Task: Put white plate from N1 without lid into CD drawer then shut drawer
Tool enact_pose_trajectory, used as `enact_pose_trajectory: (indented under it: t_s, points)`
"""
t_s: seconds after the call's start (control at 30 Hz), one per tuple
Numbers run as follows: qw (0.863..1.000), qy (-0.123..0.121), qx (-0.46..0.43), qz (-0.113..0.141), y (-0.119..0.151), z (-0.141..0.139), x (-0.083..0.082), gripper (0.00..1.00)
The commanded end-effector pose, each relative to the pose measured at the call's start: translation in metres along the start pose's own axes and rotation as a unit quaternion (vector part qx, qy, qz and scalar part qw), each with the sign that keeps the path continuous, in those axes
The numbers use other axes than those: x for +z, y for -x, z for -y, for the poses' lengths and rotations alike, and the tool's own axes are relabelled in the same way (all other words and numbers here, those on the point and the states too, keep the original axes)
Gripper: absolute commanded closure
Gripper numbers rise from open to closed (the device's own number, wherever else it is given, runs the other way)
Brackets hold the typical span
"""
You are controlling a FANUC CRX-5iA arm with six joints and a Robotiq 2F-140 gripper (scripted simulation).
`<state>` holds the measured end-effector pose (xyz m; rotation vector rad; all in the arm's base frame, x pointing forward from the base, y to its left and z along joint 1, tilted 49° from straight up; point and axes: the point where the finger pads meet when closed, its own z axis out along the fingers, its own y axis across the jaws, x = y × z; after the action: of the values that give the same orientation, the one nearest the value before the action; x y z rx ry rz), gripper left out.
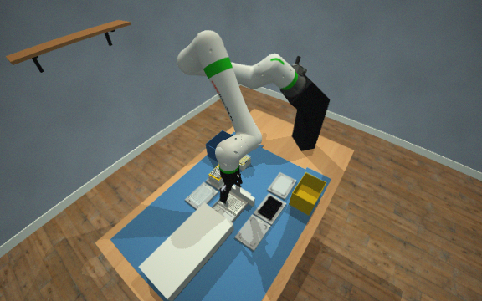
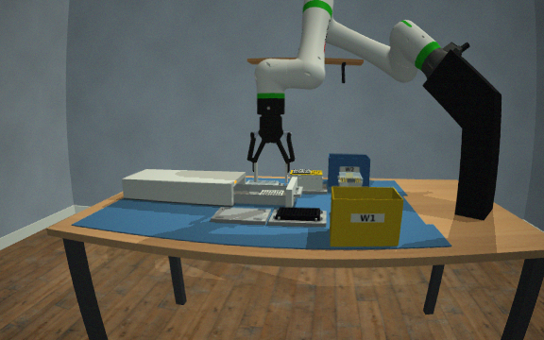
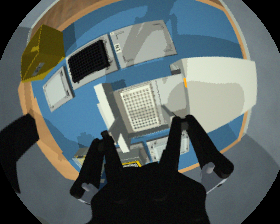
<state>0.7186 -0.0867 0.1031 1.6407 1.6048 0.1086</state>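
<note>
At the lower right of the exterior view, nearest us, stands the yellow bin. Left of it a black plate and a grey one lie on the blue mat. We leave all of these alone.

Behind them, at mid-frame, the drawer stands pulled out of the cooler housing. The white plate lies flat inside it, right way up, seemingly in the place nearer the drawer front. We cannot tell from here whether it sits fully within the ribs. The amber lamp glows at the housing's edge.

Over the drawer hangs the gripper, fingers spread apart with nothing between them. Its tips sit just above the drawer, either side of the plate as the wrist view shows it.

We judge the placing done and the shutting in hand. To do it well, we would rise straight up until the tips are well clear of the drawer walls. Then we come round to the drawer front and push it squarely along the drawer's line, slowly, so the plate does not hop its ribs and the housing does not slide. We keep pushing after the lamp goes out.

Farther back, the tip box and the blue bin sit close to that path, so the arm should swing wide of them.
</note>
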Motion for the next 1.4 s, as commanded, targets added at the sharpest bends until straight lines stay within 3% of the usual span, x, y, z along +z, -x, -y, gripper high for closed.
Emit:
enact_pose_trajectory:
  t_s: [0.0,1.37]
  points:
    - [1.0,0.0,0.0,0.0,0.0,0.0,-0.004,0.34]
    - [1.0,0.0,0.0,0.0,0.0,0.0,-0.053,0.34]
